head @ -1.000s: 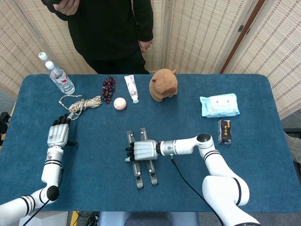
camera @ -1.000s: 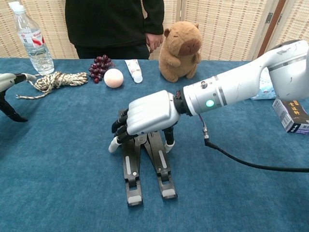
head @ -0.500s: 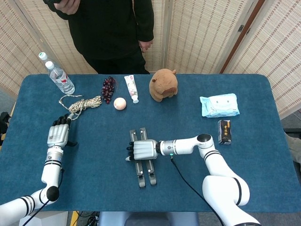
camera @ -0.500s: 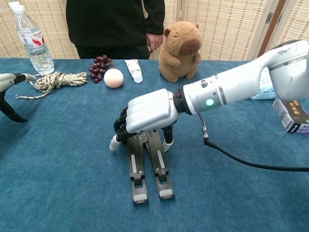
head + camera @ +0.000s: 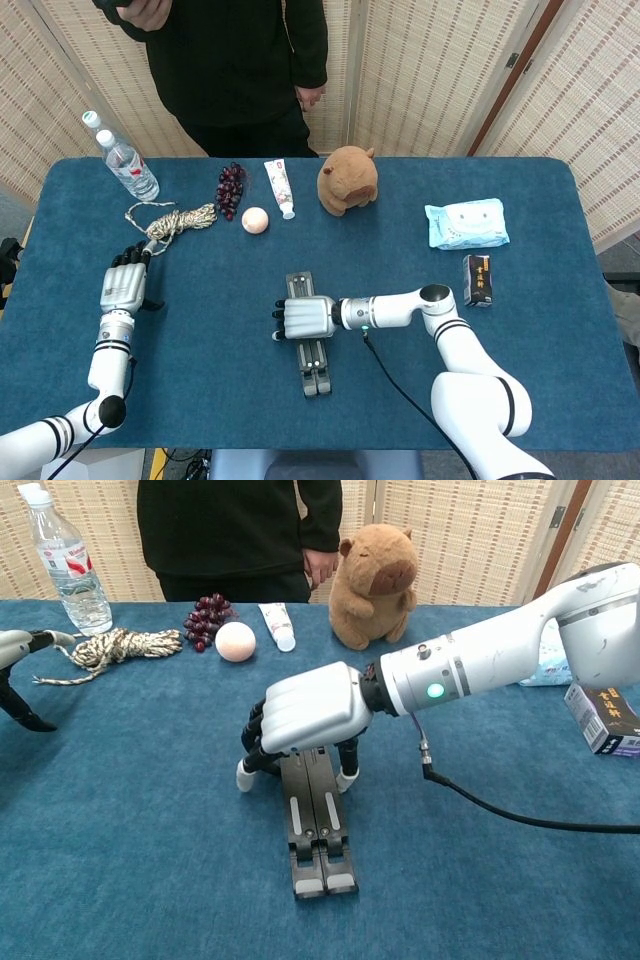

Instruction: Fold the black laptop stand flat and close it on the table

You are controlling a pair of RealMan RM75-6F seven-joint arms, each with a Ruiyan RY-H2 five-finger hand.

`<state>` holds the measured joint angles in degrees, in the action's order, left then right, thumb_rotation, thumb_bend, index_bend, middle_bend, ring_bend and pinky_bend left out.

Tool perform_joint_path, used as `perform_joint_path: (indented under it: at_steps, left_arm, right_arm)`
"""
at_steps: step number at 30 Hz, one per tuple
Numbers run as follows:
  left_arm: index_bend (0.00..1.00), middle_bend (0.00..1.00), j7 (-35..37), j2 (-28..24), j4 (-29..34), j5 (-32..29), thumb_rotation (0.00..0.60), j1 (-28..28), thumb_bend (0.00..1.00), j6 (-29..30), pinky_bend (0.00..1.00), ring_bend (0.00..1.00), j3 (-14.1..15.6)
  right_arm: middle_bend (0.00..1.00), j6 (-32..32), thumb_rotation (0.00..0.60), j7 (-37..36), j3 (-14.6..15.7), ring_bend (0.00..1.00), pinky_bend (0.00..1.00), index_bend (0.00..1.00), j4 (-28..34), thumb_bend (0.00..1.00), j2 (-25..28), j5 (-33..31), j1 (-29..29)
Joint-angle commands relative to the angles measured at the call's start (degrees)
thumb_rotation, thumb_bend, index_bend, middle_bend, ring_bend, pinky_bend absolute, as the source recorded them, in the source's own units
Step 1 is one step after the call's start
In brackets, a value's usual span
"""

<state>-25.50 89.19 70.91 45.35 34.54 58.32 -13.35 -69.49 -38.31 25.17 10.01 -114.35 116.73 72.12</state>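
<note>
Both legs of the laptop stand lie together under your right robot hand, fingers curled around it, squeezing it closed flat against the table.

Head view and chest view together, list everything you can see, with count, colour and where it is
laptop stand: one, black, table centre, legs side by side under the right hand
water bottles: two, clear, far left
rope: one, beige, coiled near the bottles
grapes: one bunch, dark purple, far edge
ball: one, pale pink, beside the grapes
tube: one, white, right of the grapes
capybara plush: one, brown, far centre
wipes pack: one, light blue, right
small box: one, black, near the wipes
person: one, black clothes, behind the table
left hand: open over the table, left
right hand: over the stand
</note>
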Motion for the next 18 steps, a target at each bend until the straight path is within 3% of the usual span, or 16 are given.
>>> perform_joint_path:
  at_steps: [1, 6, 10, 15, 18]
  left_arm:
    - [0.02, 0.05, 0.0, 0.0, 0.0, 0.0, 0.600, 0.0, 0.00, 0.0, 0.13, 0.05, 0.0]
    - [0.02, 0.05, -0.1, 0.0, 0.1, 0.0, 0.600, 0.0, 0.00, 0.0, 0.13, 0.05, 0.0]
    - [0.02, 0.05, -0.2, -0.1, 0.2, -0.1, 0.600, 0.1, 0.00, 0.0, 0.13, 0.05, 0.0]
    - [0.02, 0.05, -0.4, -0.3, 0.6, 0.1, 0.600, 0.1, 0.00, 0.2, 0.13, 0.05, 0.1]
    - [0.02, 0.05, -0.7, -0.5, 1.1, 0.1, 0.600, 0.2, 0.00, 0.4, 0.12, 0.05, 0.0]
  right_arm:
    - [0.58, 0.0, 0.600, 0.0, 0.0, 0.24, 0.25, 0.27, 0.1, 0.07, 0.0, 0.0, 0.0]
    - [0.57, 0.2, 0.600, 0.3, 0.0, 0.25, 0.25, 0.28, 0.1, 0.07, 0.1, 0.0, -0.1]
    - [0.40, 0.8, 0.600, 0.6, 0.1, 0.24, 0.25, 0.25, 0.1, 0.05, 0.4, 0.0, 0.0]
    - [0.18, 2.1, 0.600, 1.0, 0.3, 0.12, 0.25, 0.09, 0.8, 0.00, 1.3, 0.1, 0.3]
    - [0.10, 2.4, 0.600, 1.6, 0.2, 0.08, 0.25, 0.03, 1.5, 0.00, 1.9, 0.0, 0.5]
